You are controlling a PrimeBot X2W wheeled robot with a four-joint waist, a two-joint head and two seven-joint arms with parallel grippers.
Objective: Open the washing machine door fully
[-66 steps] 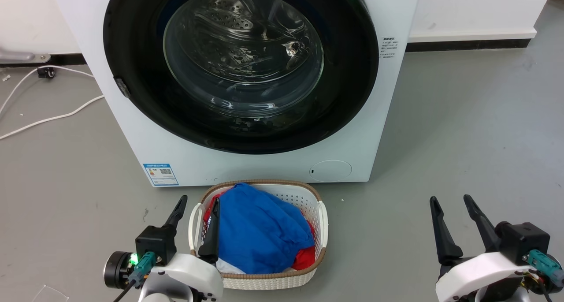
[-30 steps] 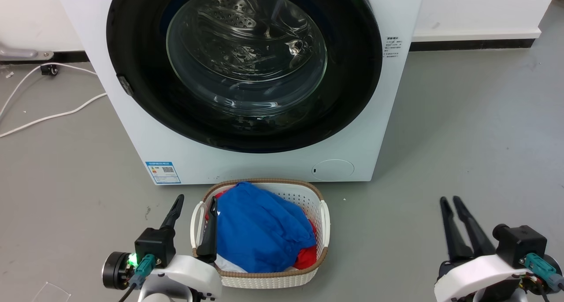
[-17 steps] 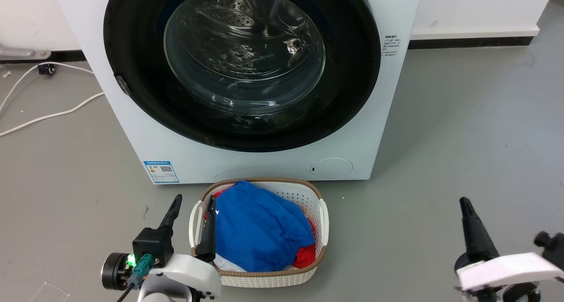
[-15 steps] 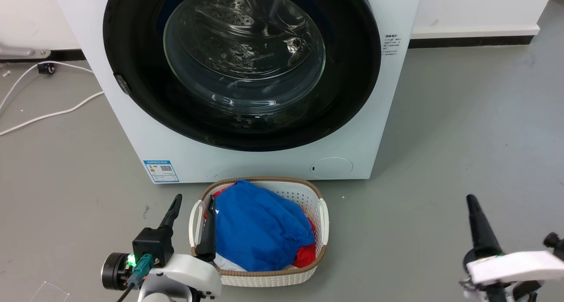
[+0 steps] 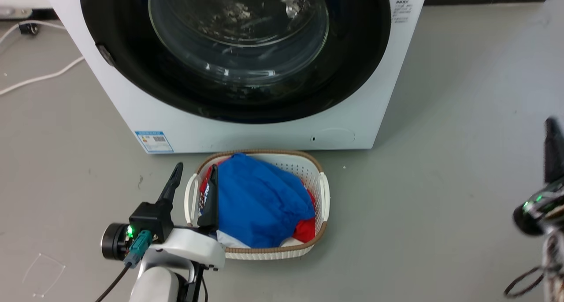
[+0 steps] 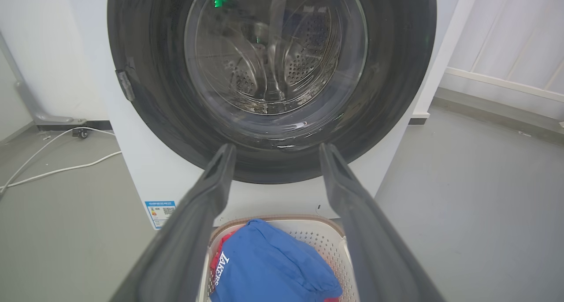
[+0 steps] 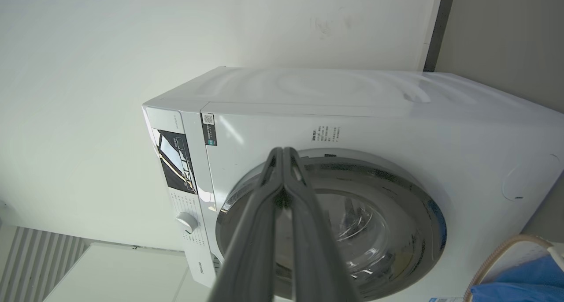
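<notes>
The washing machine (image 5: 264, 134) is a white box with its glossy black round door (image 5: 357, 50) lying flush against its front, glass bowl in the middle. My left gripper (image 5: 196, 167) is open and empty at the lower left, fingertips over the left rim of a laundry basket, well short of the door. The left wrist view looks straight at the door (image 6: 396, 72) between my spread left gripper (image 6: 277, 147). My right gripper (image 5: 551, 123) sits at the far right edge. In the rolled right wrist view the right gripper (image 7: 282, 151) is shut, pointing at the door (image 7: 410, 205) from a distance.
A white woven basket (image 5: 324, 192) with blue and red clothes stands on the grey floor right before the machine. A white cable (image 5: 35, 78) runs along the floor at the far left. Open floor lies to the right of the machine.
My right gripper went from open to shut, then swung right and up toward the view's edge. The head camera tipped down and nearer. The left gripper and the door have not moved.
</notes>
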